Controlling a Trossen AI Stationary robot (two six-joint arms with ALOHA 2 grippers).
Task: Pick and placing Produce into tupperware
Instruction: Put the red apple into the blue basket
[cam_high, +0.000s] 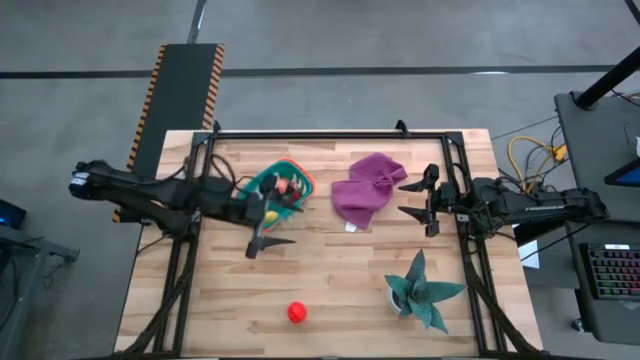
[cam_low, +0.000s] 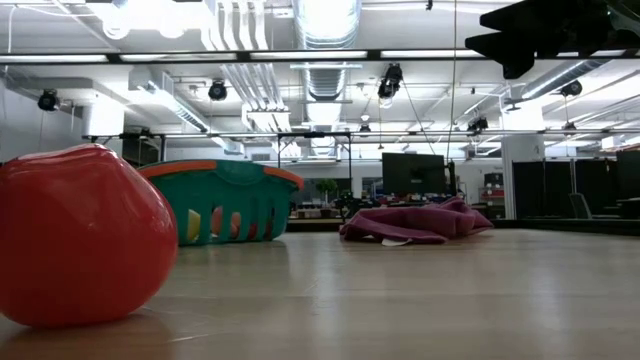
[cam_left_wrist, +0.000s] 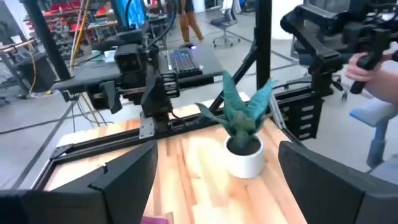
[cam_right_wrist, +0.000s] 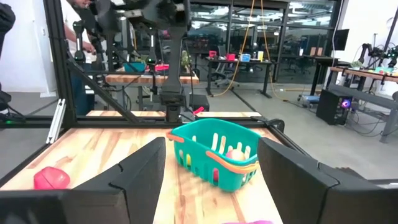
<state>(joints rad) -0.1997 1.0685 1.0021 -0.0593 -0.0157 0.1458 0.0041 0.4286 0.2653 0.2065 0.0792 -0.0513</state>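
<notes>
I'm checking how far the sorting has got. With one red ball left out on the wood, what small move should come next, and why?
Probably swing the left hand, open and empty beside the teal slotted plastic basket, toward the red toy ball lying alone on the wooden table near the front edge. Other produce already shows inside the basket, and this arm looks nearer.

No readable text, label, brand, number or sign anywhere in view.

two dark jointed arms, black angular fingers (cam_right_wrist: 292, 171) (matte), slim links
</notes>
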